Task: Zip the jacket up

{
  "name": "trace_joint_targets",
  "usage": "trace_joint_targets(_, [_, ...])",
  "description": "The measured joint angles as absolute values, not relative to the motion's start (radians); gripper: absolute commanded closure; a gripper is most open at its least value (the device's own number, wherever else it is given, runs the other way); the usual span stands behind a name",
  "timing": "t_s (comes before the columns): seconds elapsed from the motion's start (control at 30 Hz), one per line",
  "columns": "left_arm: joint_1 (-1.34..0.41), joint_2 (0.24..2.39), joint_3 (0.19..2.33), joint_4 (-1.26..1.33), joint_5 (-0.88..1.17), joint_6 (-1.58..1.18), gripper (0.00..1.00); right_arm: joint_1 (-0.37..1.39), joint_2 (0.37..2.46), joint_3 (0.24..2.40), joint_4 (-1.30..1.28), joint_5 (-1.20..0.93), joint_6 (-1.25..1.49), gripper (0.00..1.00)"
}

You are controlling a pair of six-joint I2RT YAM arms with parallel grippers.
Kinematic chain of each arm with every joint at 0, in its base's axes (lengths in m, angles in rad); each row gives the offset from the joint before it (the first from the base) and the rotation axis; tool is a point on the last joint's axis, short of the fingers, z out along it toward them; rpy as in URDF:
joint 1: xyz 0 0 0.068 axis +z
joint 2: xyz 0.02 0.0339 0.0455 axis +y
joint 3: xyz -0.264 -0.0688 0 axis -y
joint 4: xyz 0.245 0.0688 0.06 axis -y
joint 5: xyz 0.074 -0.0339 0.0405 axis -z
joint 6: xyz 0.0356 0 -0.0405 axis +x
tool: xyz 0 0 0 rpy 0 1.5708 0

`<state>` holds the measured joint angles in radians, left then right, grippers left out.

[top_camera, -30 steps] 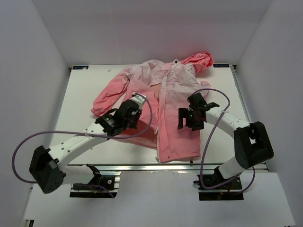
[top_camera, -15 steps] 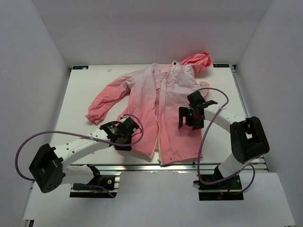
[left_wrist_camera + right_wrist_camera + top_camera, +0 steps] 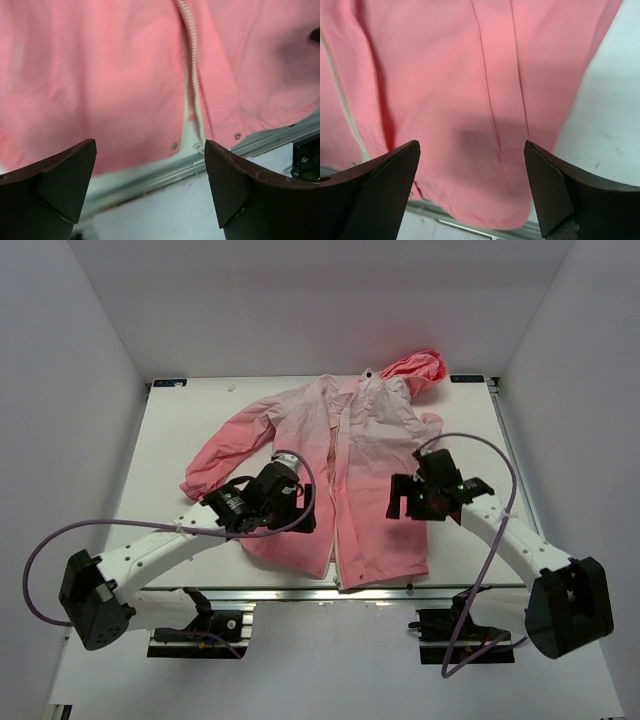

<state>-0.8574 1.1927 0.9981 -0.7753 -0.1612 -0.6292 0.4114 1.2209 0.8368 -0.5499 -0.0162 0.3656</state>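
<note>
The pink jacket (image 3: 375,465) lies flat on the white table (image 3: 180,430), front up, hood (image 3: 425,365) at the far right, hem toward me. Its white zipper (image 3: 340,490) runs down the middle between the two front panels. My left gripper (image 3: 298,512) hovers open over the left panel, nothing between its fingers (image 3: 65,175); the left wrist view shows the zipper (image 3: 190,75) and the hem's snaps (image 3: 173,146) ahead of it. My right gripper (image 3: 408,500) hangs open above the right panel (image 3: 485,100), empty, with the hem below its fingers (image 3: 555,185).
A metal rail (image 3: 300,592) runs along the table's near edge, just beyond the hem. The jacket's left sleeve (image 3: 220,455) stretches out toward the left. White walls enclose the table on three sides. Purple cables loop off both arms.
The left gripper dragged the left front panel toward the near edge, spreading the jacket flat, then opened, let go and drew back. The right gripper shifted slightly right, still open.
</note>
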Motion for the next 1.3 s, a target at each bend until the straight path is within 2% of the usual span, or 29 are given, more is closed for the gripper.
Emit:
trace_joint_targets(0.1, [-0.846,1.285,0.962,-0.644,-0.102,-0.590,0.02,0.421,1.185,0.702,-0.555,-0.037,0.387,0.11])
trace_joint_targets(0.2, [-0.831,1.433,0.959,-0.569,-0.068,-0.556,0.02,0.426,1.238,0.609,-0.567,-0.048,0.412,0.11])
trace_joint_targets(0.3, [-0.788,1.530,0.927,-0.498,-0.020,-0.531,0.02,0.426,1.280,0.633,-0.556,-0.046,0.442,0.11])
trace_joint_targets(0.57, [-0.534,1.607,0.857,-0.283,0.178,-0.508,0.02,0.414,1.538,0.845,-0.509,0.013,0.483,0.11])
trace_joint_targets(0.8, [-0.436,1.848,1.111,-0.203,0.252,-0.457,0.04,0.376,1.792,1.110,-0.358,0.088,0.427,0.11])
trace_joint_targets(0.93, [-0.360,1.909,1.188,-0.182,0.289,-0.437,0.02,0.338,1.874,1.202,-0.276,0.086,0.361,0.11])
trace_joint_targets(1.03, [-0.335,1.907,1.193,-0.190,0.290,-0.419,0.02,0.332,1.856,1.190,-0.264,0.080,0.302,0.11])
trace_joint_targets(1.13, [-0.329,1.887,1.190,-0.221,0.288,-0.419,0.02,0.358,1.740,1.102,-0.270,0.087,0.244,0.11])
trace_joint_targets(1.3, [-0.334,1.734,1.105,-0.253,0.272,-0.439,0.02,0.553,1.452,0.991,-0.313,0.142,0.189,0.11])
